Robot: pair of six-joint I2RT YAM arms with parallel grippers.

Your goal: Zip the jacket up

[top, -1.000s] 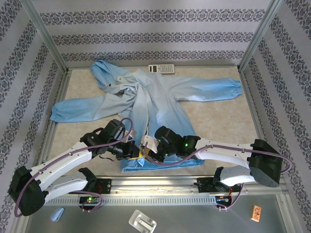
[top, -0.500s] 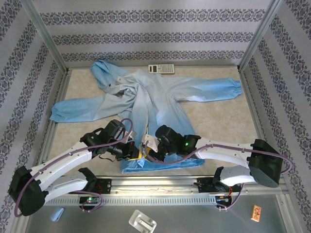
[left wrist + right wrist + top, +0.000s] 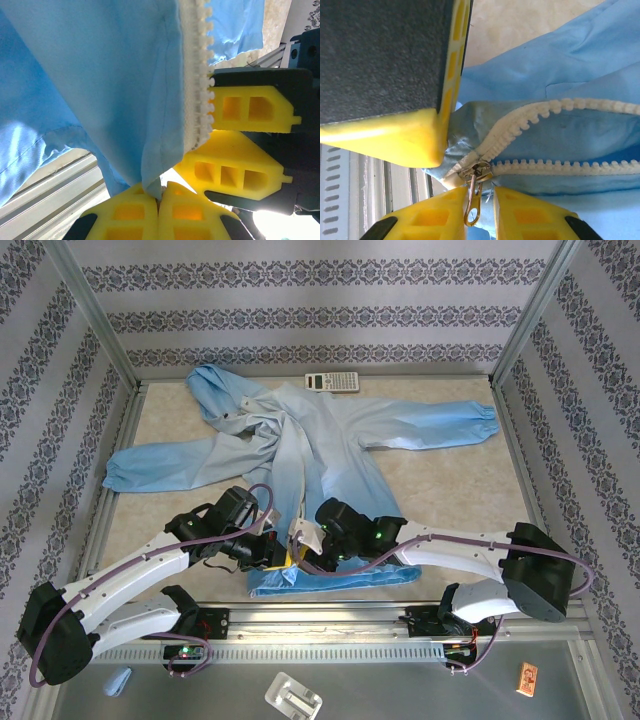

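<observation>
Two rows of teeth (image 3: 560,106) meet at the slider (image 3: 476,172) on the hem (image 3: 150,172) of the jacket (image 3: 300,455), which lies spread across the middle of the table (image 3: 450,490), hem at lower centre. Left gripper (image 3: 160,199) is clamped on the hem corner beside the teeth, likely to anchor the fabric. Right gripper (image 3: 480,192) straddles the dangling pull (image 3: 471,210); whether it pinches it I cannot tell.

Jacket (image 3: 320,440) hem partly hidden (top view); zipper (image 3: 555,167) cut off at right edge.
</observation>
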